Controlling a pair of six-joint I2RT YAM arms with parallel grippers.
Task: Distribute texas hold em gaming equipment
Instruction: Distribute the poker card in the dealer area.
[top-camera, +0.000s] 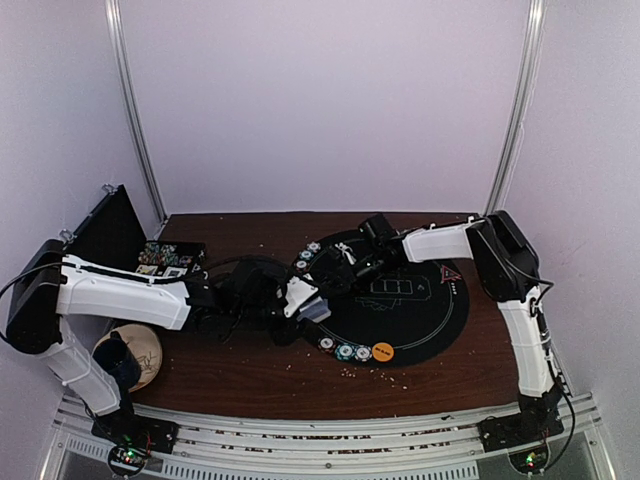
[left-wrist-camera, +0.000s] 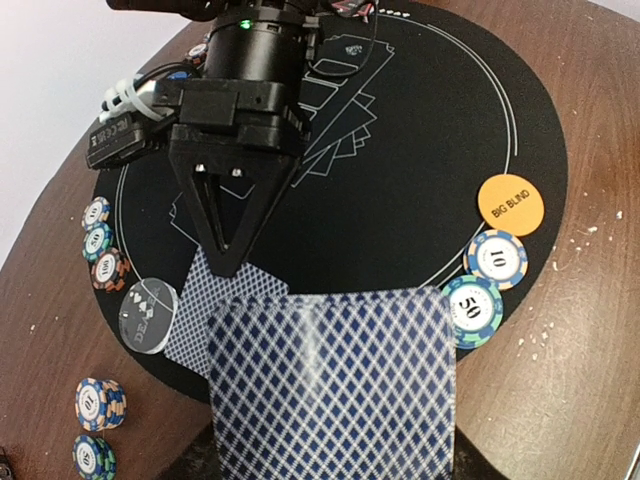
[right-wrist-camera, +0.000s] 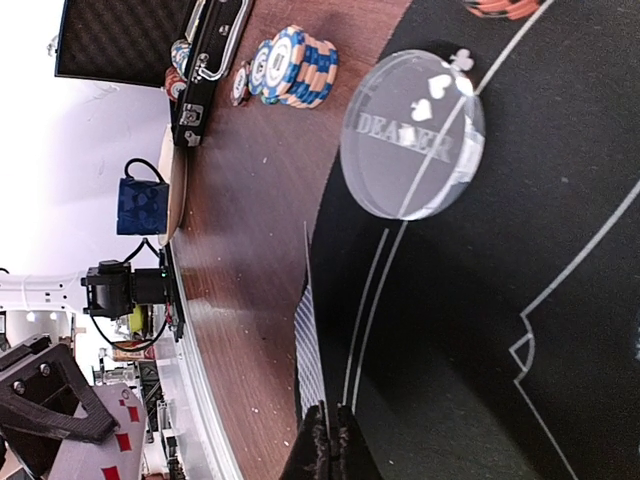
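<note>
At the near left edge of the mat (top-camera: 440, 310), the right end effector (right-wrist-camera: 325, 445) is clenched on one blue-backed card (right-wrist-camera: 308, 345), seen edge-on. The card sits low over the mat rim, near the clear dealer button (right-wrist-camera: 412, 135). The left end effector (top-camera: 308, 300) grasps the deck (left-wrist-camera: 330, 400), back up, just beside that card; cannot tell if the two touch. Chips (left-wrist-camera: 485, 285) and an orange disc (left-wrist-camera: 510, 203) lie along the mat's near edge, with more chips (left-wrist-camera: 100, 240) at its far left edge. The step looks like dealing one card off the deck to a seat. To do it well:
- Slide the card flat and sideways so only one comes away.
- Hold the deck steady.
- Set the card inside the white line, clear of the button and chips.
- Release only once it lies flat.
</note>
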